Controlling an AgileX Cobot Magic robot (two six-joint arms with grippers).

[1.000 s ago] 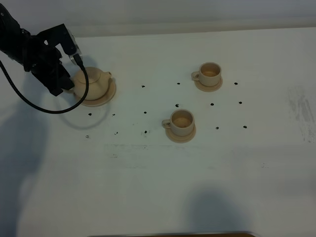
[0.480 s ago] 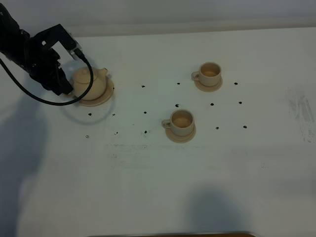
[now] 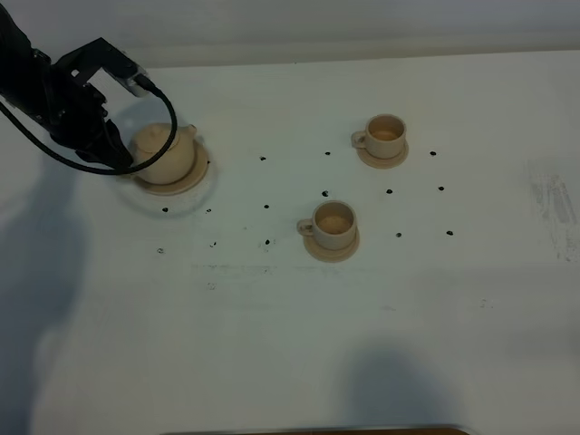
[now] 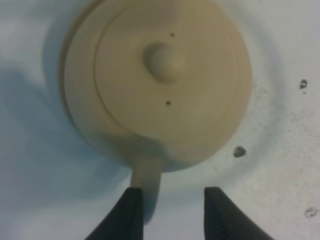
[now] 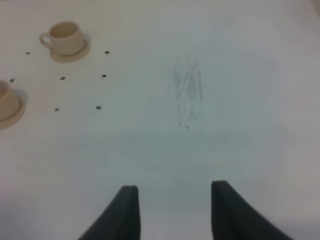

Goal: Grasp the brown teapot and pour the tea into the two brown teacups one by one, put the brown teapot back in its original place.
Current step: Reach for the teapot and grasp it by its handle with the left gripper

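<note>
The brown teapot [image 3: 167,152] stands upright on its wide saucer, the original place [image 3: 188,180], at the far left of the table. My left gripper [image 3: 123,156] is at the pot's left side. In the left wrist view the teapot [image 4: 160,80] is seen from above, and its loop handle [image 4: 146,182] lies between the fingers of the left gripper [image 4: 172,215]. The handle is against one finger and the jaws stand apart, open. The two brown teacups [image 3: 385,133] [image 3: 333,221] sit on small saucers right of centre. My right gripper [image 5: 175,210] is open over bare table.
Small black dots [image 3: 266,206] mark the white tabletop between pot and cups. A grey scuff [image 3: 555,204] lies near the right edge. The right wrist view shows the far cup [image 5: 65,36] and part of the other cup [image 5: 7,102].
My left arm has turned its gripper a little. The teapot and its saucer now sit a little farther left than a second ago. The cups have not moved.
</note>
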